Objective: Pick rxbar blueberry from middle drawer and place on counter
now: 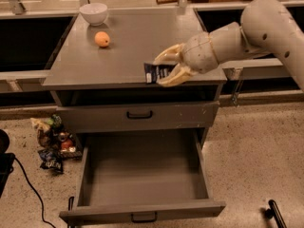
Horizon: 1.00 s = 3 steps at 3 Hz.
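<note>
My gripper [164, 69] is shut on the rxbar blueberry [156, 72], a small dark navy wrapper with white lettering, and holds it over the front edge of the counter [137, 46]. The arm reaches in from the upper right. The middle drawer [142, 175] stands pulled out below, and its grey floor is bare. Whether the bar touches the counter top I cannot tell.
An orange fruit [101, 39] and a white bowl [93, 13] sit at the back left of the counter. A closed drawer front [138, 115] with a black handle is above the open one. Snack packets [52, 141] lie on the floor to the left.
</note>
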Each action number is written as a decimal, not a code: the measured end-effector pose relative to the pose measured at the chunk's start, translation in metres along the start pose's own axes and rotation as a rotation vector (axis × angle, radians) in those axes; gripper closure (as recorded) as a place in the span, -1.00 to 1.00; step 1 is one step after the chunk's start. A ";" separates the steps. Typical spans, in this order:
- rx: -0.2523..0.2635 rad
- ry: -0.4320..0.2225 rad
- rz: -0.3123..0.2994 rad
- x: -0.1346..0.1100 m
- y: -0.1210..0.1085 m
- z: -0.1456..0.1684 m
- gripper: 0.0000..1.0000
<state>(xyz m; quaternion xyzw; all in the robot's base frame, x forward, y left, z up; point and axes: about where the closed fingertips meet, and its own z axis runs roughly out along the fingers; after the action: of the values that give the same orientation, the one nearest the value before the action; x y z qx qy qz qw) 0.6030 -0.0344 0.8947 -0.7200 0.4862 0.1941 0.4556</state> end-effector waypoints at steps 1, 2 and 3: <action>0.049 -0.022 0.046 0.027 -0.042 -0.018 1.00; 0.080 -0.052 0.112 0.055 -0.077 -0.024 1.00; 0.148 -0.057 0.177 0.082 -0.111 -0.039 1.00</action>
<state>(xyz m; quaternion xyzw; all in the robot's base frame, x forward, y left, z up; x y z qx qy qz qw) 0.7309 -0.0976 0.9065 -0.6329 0.5475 0.2174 0.5024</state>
